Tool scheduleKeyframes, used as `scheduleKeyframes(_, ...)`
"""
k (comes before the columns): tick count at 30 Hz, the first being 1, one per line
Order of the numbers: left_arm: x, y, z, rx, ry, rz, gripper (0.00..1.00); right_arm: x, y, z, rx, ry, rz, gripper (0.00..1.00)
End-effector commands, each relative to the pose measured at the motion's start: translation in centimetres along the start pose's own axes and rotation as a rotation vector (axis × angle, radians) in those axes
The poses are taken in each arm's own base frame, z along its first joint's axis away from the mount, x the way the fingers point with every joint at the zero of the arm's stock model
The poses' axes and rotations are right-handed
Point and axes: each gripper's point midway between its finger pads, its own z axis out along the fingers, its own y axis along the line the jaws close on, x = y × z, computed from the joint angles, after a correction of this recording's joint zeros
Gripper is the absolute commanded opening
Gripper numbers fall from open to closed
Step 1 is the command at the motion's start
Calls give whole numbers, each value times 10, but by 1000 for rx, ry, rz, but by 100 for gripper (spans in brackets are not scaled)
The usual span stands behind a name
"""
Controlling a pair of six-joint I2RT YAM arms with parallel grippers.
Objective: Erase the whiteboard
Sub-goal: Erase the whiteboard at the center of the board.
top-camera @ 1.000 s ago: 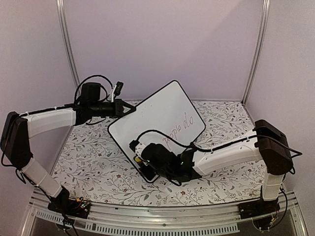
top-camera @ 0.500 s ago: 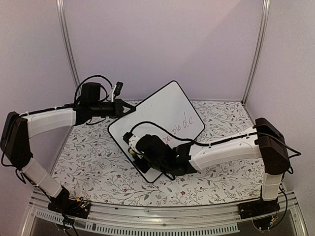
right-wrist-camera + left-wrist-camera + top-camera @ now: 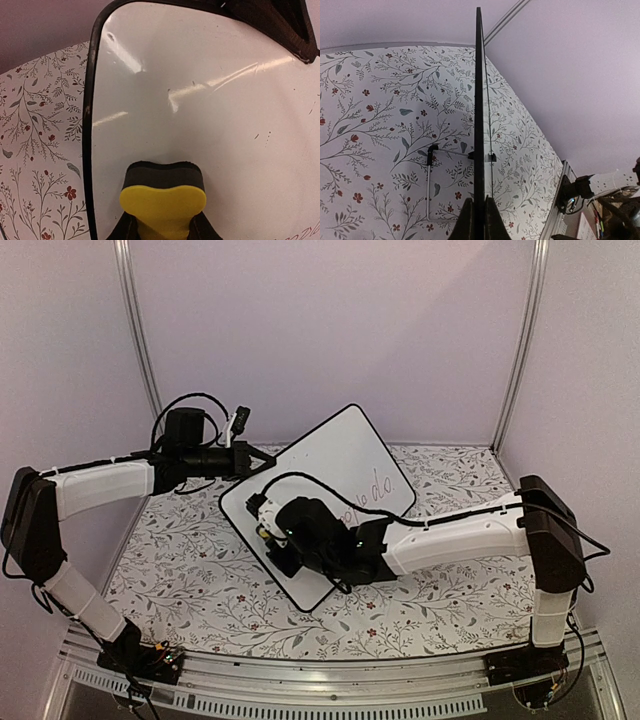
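The whiteboard (image 3: 340, 452) stood tilted over the back middle of the floral tabletop (image 3: 190, 560). The left jaws were shut tight on its thin black frame at the upper-left edge, which the left wrist view showed edge-on. The right jaws were clamped on a yellow-backed eraser (image 3: 163, 196), its dark felt pressed to the board's face near the left rim. The right arm (image 3: 450, 540) and its black cable (image 3: 320, 480) crossed the board, hiding part of the red writing (image 3: 381, 483).

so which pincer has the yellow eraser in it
The right pincer, shut on the yellow eraser against the whiteboard face; the left pincer only clamps the board's edge.
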Motion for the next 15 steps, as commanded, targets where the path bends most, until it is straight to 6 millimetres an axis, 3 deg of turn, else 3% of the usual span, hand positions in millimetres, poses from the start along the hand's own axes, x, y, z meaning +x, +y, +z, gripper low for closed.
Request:
scheduleKeyframes(1, -12, -21, -4, 60, -32, 56, 0, 35, 12, 4, -29, 69, 0, 0)
scheduleKeyframes(8, -10, -21, -4, 60, -29, 54, 0, 69, 17, -9, -33, 134, 40, 0)
scheduleKeyframes(15, -10, -21, -4, 61, -31, 57, 0, 102, 9, -17, -3, 208, 46, 0)
